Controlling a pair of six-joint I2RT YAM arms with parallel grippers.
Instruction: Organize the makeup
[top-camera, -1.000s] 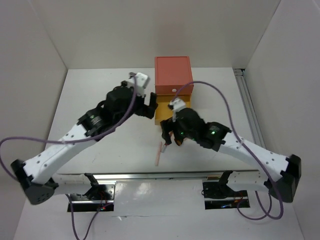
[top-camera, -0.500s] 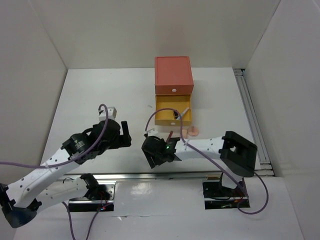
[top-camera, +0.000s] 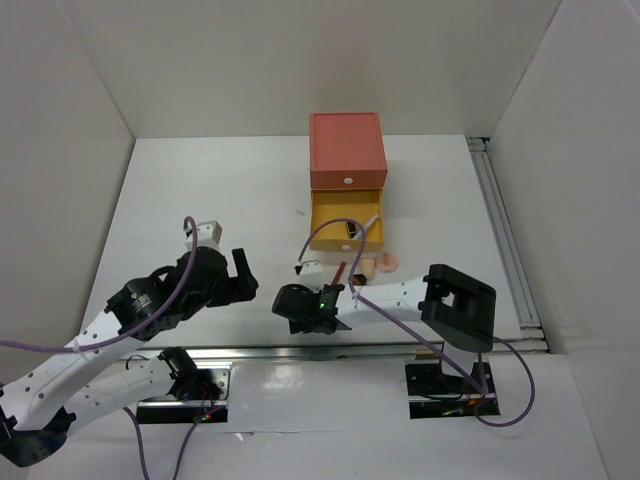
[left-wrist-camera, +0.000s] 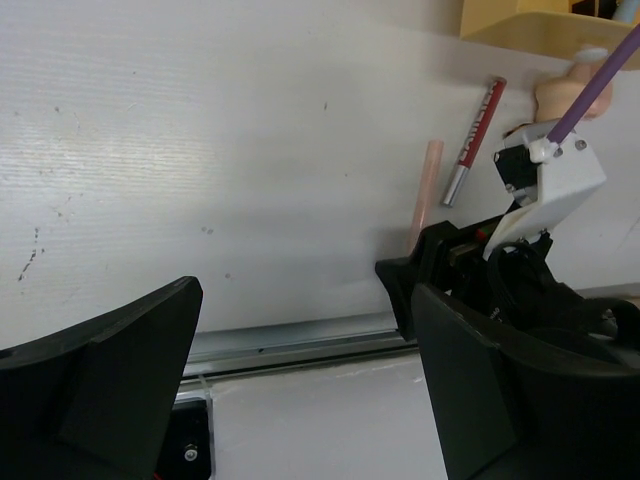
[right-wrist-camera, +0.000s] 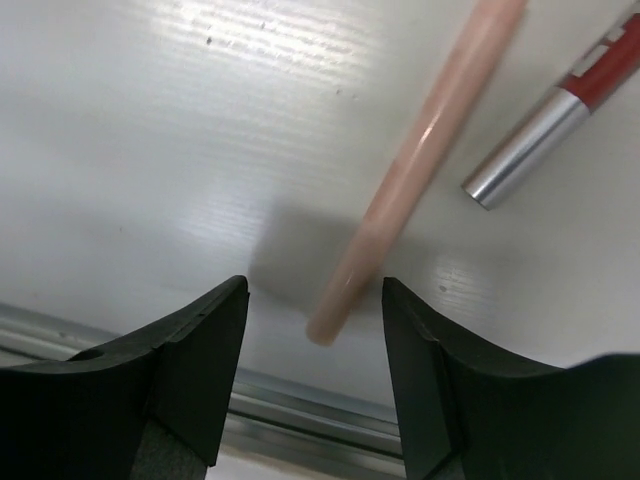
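The pink pencil (right-wrist-camera: 415, 165) lay flat on the table (top-camera: 200, 200), close to the near edge, its lower end pointing at the metal rail (right-wrist-camera: 300, 420) there. Just beside its upper part, apart from it, lay a red lipstick (right-wrist-camera: 560, 125) with a silver cap, slanted much the same way. The right gripper (right-wrist-camera: 312, 290) hung low over the pencil's lower end with a finger on either side. Bare table showed between each finger and the pencil, so the jaws were released and grasped nothing. Two peach sponges (top-camera: 380, 265) sat a little farther back, near the lipstick's far end and just in front of the yellow drawer (top-camera: 330, 240). The drawer stood pulled out of the coral box (top-camera: 347, 150) and held a few small items, too small to name. The left gripper (left-wrist-camera: 305, 295) hovered to the left of the right one, well apart from the makeup, its jaws spread wide and empty over bare table.
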